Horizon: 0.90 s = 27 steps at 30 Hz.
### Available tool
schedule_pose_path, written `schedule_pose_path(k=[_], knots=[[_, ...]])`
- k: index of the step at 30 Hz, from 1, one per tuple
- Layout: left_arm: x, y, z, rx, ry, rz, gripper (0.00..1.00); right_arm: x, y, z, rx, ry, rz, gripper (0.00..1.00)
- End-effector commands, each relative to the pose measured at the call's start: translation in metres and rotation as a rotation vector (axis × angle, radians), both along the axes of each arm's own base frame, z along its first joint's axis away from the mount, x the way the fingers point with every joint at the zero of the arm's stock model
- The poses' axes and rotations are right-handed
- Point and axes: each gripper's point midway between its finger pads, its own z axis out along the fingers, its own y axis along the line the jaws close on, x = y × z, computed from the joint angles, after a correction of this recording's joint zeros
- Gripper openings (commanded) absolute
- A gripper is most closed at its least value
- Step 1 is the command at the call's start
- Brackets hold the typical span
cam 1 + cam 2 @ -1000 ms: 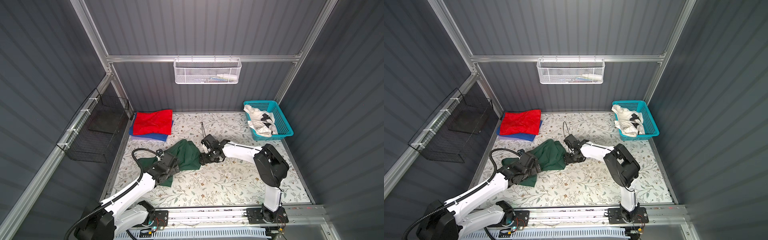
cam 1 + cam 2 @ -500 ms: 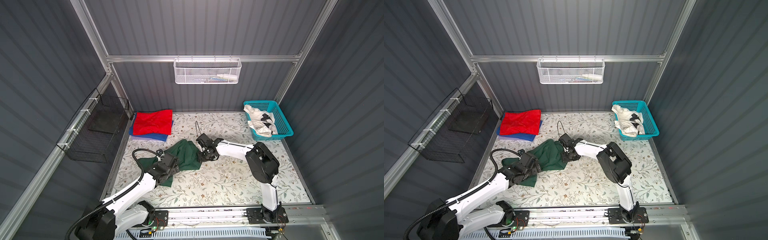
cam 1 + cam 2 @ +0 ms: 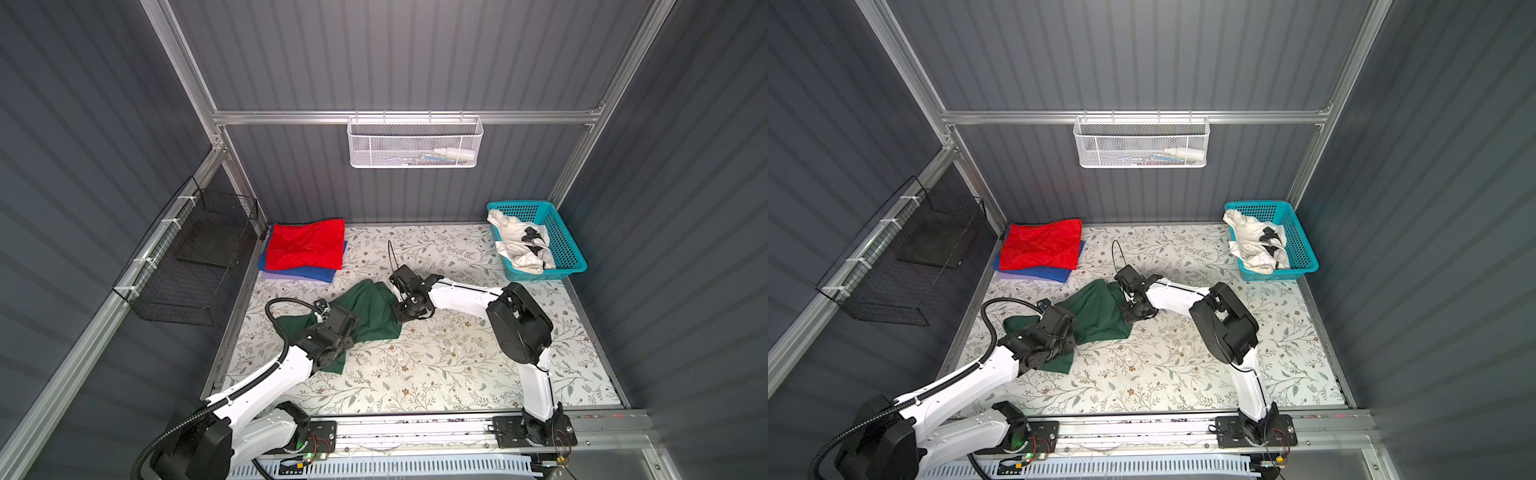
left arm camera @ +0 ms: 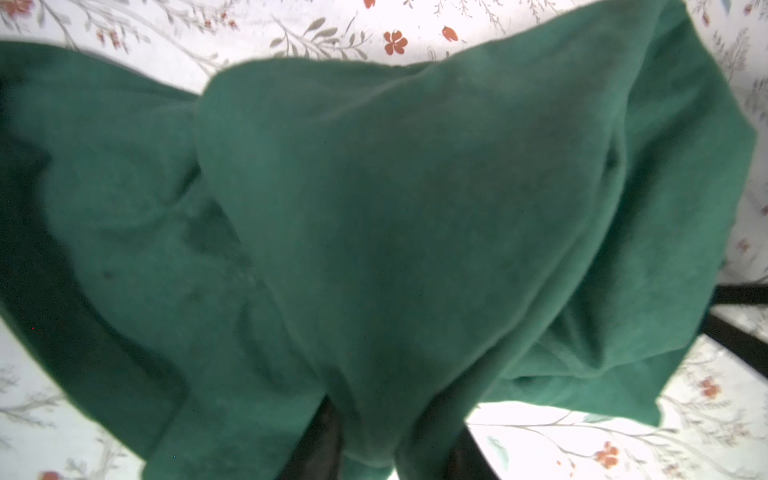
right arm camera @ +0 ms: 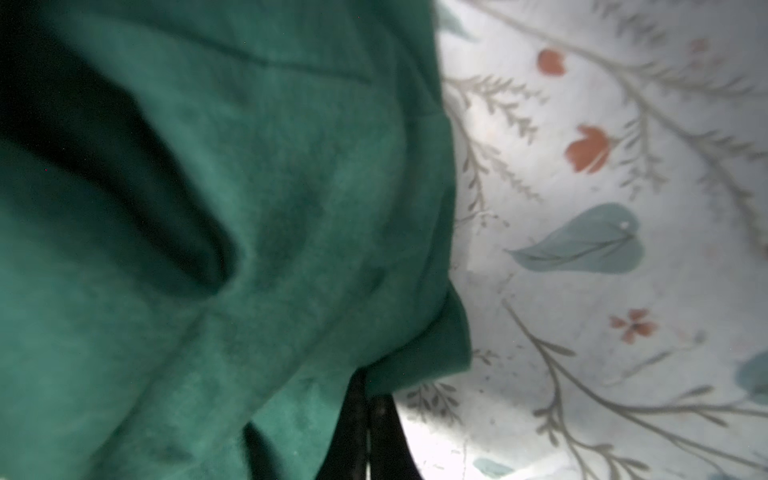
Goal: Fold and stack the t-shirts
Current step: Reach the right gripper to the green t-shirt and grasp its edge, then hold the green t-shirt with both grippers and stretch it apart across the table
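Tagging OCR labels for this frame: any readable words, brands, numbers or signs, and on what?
No text reads anywhere.
Black marks on the white t-shirt in the turquoise basket: crumpled, illegible.
Items in the white wire basket: too small to read.

Floral table point(image 3: 436, 365), green shirt point(image 3: 370, 307), folded shirts point(image 3: 305, 249), basket point(image 3: 548, 274)

Standing here, it reads as a robotics lab cell: grey ribbed wall panels point(image 3: 415, 54) in an aluminium frame point(image 3: 291, 117), 2 white robots, left arm point(image 3: 266, 380) and right arm point(image 3: 538, 386), bolted to a front rail point(image 3: 415, 428) (bare wiring point(image 3: 318, 442) beside them), a white mesh basket point(image 3: 415, 145) hung up.
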Motion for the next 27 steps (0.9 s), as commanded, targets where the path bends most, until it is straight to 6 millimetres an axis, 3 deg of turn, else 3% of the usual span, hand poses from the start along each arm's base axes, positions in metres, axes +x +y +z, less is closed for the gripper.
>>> schedule_pose_path(k=[1, 9, 19, 27], knots=[[0.001, 0.007, 0.011, 0.041, -0.006, 0.006, 0.20, 0.016, -0.010, 0.030, 0.005, -0.111, -0.028, 0.00], [0.009, 0.008, 0.032, 0.073, -0.040, -0.007, 0.00, 0.028, -0.049, 0.072, -0.047, -0.262, -0.108, 0.00], [0.039, -0.017, 0.091, 0.055, -0.145, -0.105, 0.00, 0.027, -0.117, 0.152, -0.077, -0.470, -0.240, 0.00], [0.057, -0.055, 0.145, -0.077, -0.257, -0.229, 0.00, 0.007, -0.142, 0.222, 0.006, -0.601, -0.267, 0.00]])
